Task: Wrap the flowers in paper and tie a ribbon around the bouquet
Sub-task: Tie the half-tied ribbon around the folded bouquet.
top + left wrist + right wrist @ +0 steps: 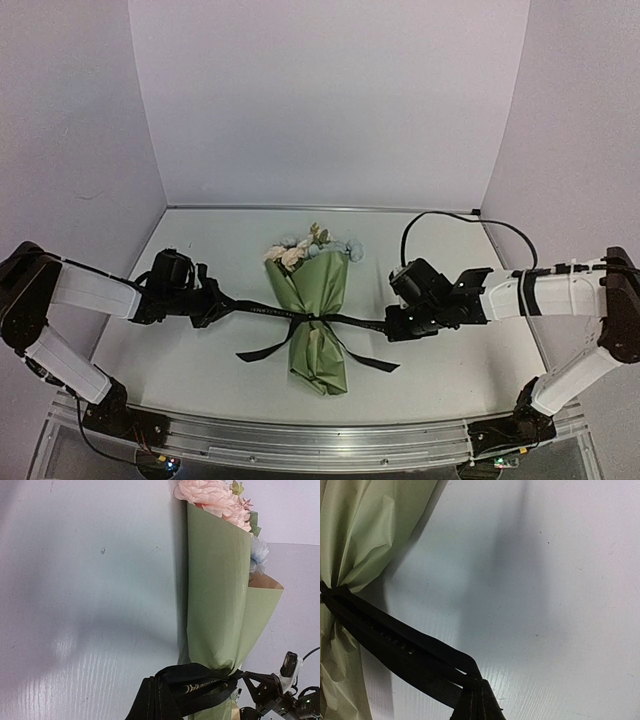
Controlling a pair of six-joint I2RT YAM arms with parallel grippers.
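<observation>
Shows bouquet at middle of table, long axis near-to-far, blooms far. Shows ribbon cinched round its waist, drawn crosswise — one end pinched in left gripper, other in right gripper, both about equally distant.

White arm links, black joints, looping black cable

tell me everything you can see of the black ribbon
The ribbon is a narrow black fabric band with faint light lettering. It is knotted around the waist of the bouquet and pinches it in. From the knot two doubled strands stretch taut sideways, one clamped in the left gripper, the other in the right gripper. Two loose tails trail from the knot toward the near edge and lie flat on the table.
</observation>
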